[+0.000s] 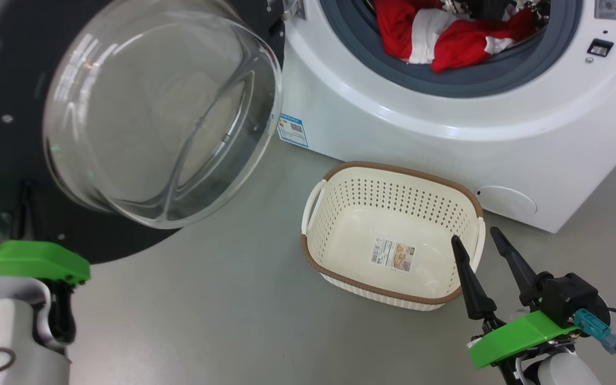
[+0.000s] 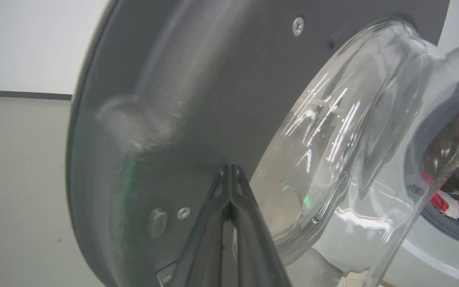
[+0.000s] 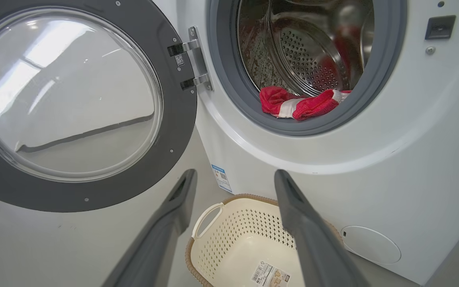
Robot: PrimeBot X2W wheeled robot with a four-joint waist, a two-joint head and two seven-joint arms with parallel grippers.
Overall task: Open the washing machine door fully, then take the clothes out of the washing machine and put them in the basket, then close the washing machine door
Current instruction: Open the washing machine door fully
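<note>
Left gripper (image 2: 229, 170), closed tight and empty, is nudging the washing machine door (image 2: 197, 79) at lower centre; should be pushing rim, not glass.

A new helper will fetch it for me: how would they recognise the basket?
Find the big white washing machine with its round door swung open. On the floor right in front of it, below its grey ring, stands the basket: cream perforated plastic, brown woven-look rim, a sticker on its bottom.
</note>
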